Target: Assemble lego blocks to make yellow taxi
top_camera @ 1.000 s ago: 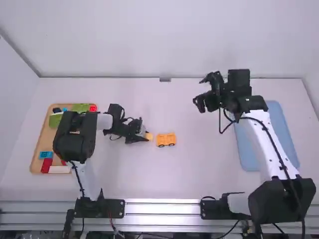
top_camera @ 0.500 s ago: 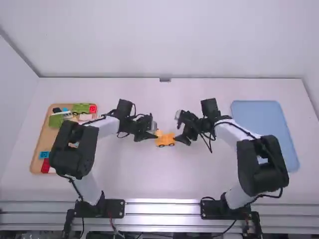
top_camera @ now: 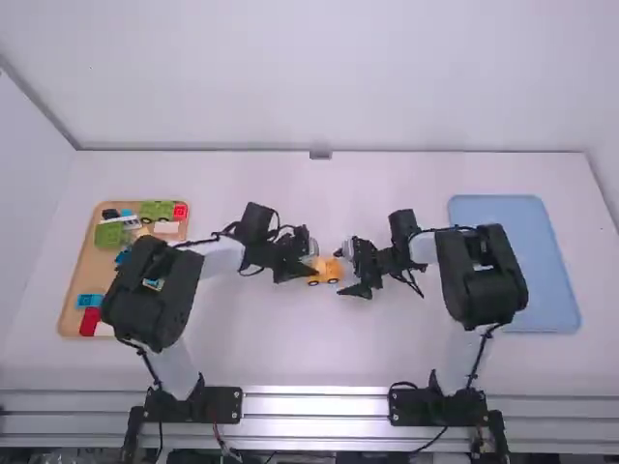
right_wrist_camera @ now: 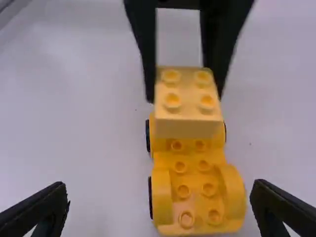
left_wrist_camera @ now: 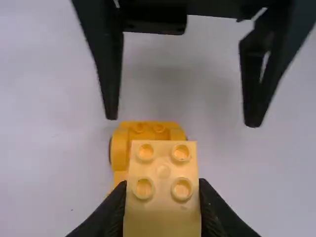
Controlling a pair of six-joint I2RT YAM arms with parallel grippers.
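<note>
Left gripper [top_camera: 311, 265]: fingers closed on pale yellow block [left_wrist_camera: 162, 197], one on each side, studs facing up. Block sits over the end of the yellow car base [right_wrist_camera: 197, 185] on the left arm's side; can't tell if it's touching the base or just above.

Right gripper [top_camera: 341, 275]: fingers wide open, nothing between them in its own wrist view except the view down to the base's other end. Neither finger touches it.

Car base: mid-tabletop [top_camera: 290, 338], between the two grippers, upright on its black wheels, rows of studs on top, raised curved sides at the right arm's end.

Wooden tray [top_camera: 85, 261] on the left, loose blocks in it: green block [top_camera: 108, 234], red block [top_camera: 89, 322], blue block [top_camera: 89, 300], others, partly behind left arm. Blue tray [top_camera: 522, 242] on the right, beyond the right arm.
</note>
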